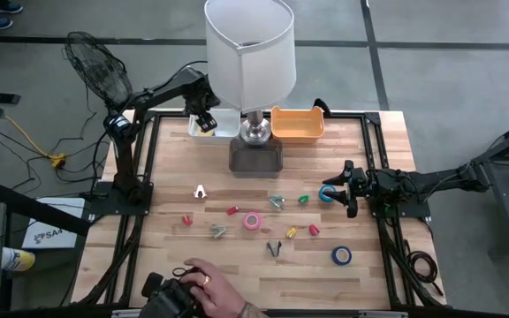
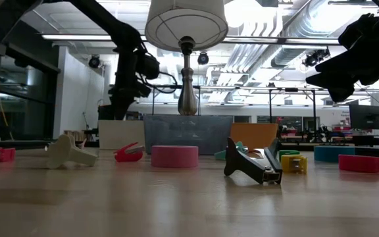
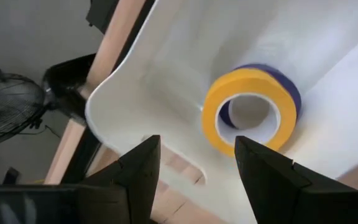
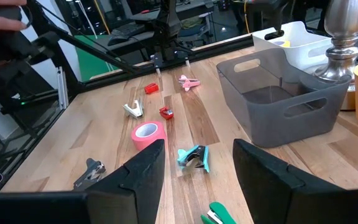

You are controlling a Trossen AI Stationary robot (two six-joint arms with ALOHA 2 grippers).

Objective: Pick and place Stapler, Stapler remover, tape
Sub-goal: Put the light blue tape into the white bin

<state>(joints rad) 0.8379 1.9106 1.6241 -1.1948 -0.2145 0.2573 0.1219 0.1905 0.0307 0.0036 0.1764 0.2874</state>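
The left gripper [image 1: 205,122] hangs over the white plastic bin [image 3: 166,74] at the far left of the table, its fingers apart and empty. Below them a yellow ring-shaped tape roll [image 3: 248,115] lies in the bin, leaning on what looks like a blue roll underneath, though little of that shows. So this placement seems finished.

The right gripper [image 1: 343,188] waits at the right side, fingers spread with nothing between them, just beside a blue tape roll [image 1: 327,193]. A pink tape roll [image 1: 252,221] sits mid-table and another blue roll [image 1: 341,255] lies near right.

Next, the left arm should lift clear of the bin and go for another item.
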